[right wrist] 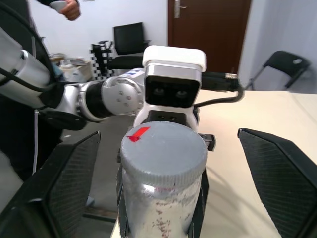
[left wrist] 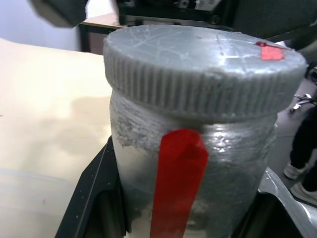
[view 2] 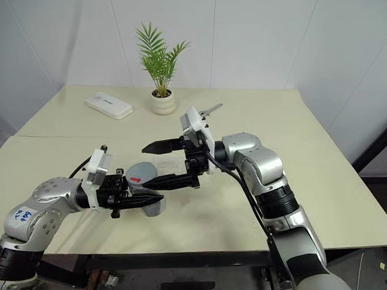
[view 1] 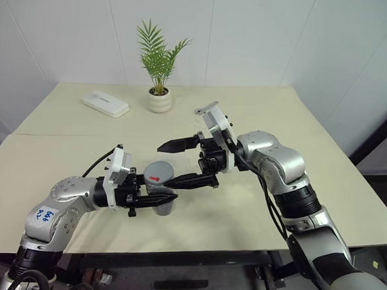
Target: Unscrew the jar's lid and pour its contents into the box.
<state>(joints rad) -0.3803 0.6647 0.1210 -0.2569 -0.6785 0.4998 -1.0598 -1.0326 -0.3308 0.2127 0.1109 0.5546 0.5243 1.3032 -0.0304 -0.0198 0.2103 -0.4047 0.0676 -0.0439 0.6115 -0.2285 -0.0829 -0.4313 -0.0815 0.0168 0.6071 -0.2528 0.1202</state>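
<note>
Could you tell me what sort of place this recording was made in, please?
Probably an office or lab: a plain table against white walls, a potted plant, and office chairs beside a wooden door.

Looks like an office or lab room used for robot testing: plain white panel walls [view 1: 261, 39], a cream worktable [view 1: 325, 188] with a potted plant [view 1: 160, 67] and a small white box on it. The right wrist view shows a dark wooden door [right wrist: 208, 29], black office chairs [right wrist: 130, 42] and a person's hand [right wrist: 72, 9] in the background
</note>
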